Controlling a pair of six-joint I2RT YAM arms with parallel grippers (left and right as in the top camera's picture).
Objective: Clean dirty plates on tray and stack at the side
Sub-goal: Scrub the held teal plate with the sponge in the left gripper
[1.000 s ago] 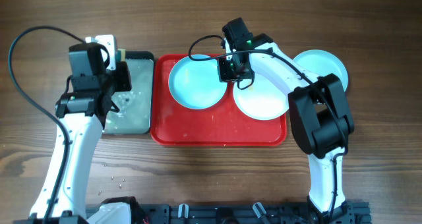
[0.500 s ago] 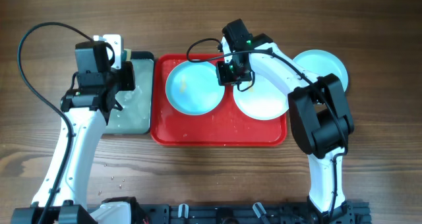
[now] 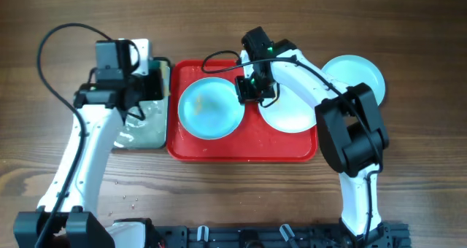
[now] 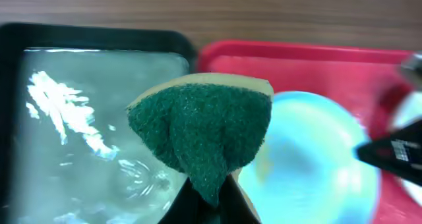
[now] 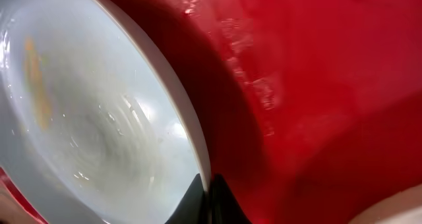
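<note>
A cyan plate (image 3: 210, 108) with an orange smear lies on the left half of the red tray (image 3: 241, 152); it also shows in the left wrist view (image 4: 310, 158) and the right wrist view (image 5: 86, 118). My right gripper (image 3: 246, 91) is shut on this plate's right rim (image 5: 201, 184). A white plate (image 3: 292, 113) lies on the tray's right half. A second cyan plate (image 3: 361, 71) sits on the table right of the tray. My left gripper (image 3: 151, 82) is shut on a green-yellow sponge (image 4: 204, 128), held above the boundary between the black tray and the red tray (image 4: 290, 59).
A black tray (image 3: 142, 135) holding shallow water lies left of the red tray; it also shows in the left wrist view (image 4: 92, 36). Small crumbs (image 3: 130, 199) lie on the wooden table near the front left.
My left gripper has moved right with the sponge, from over the black tray toward the red tray. My right gripper has pulled the cyan plate slightly down and left.
</note>
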